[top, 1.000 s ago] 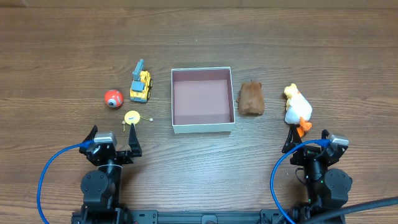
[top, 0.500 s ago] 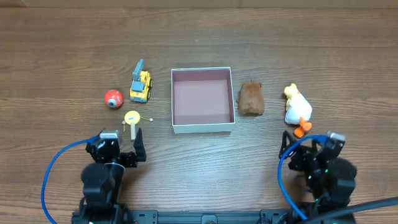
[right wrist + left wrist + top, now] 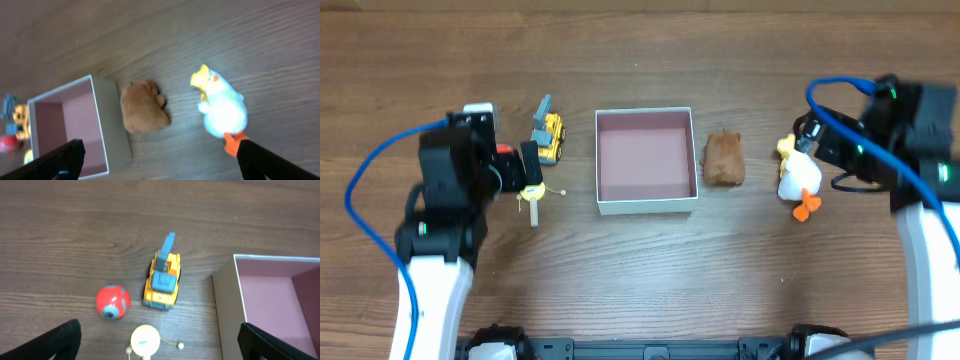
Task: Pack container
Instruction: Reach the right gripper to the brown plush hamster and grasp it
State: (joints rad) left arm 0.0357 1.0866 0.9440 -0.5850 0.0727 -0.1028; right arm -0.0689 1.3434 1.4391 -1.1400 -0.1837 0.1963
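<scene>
the left wrist view shows the red ball point(image 3: 113, 301) whole; overhead, the left arm point(image 3: 448, 190) half covers it. left gripper point(image 3: 159, 330) and right gripper point(image 3: 160, 147) both spread, empty.

- Container point(image 3: 647, 207) sits mid-worktop point(image 3: 640, 285); truck point(image 3: 550, 138) at its 9 o'clock.
- Ball point(image 3: 113, 301) at truck's 8 o'clock, disc point(image 3: 532, 190) at 6–7 o'clock.
- Plush point(image 3: 724, 158) at container's 3 o'clock, duck point(image 3: 799, 178) beyond.
</scene>
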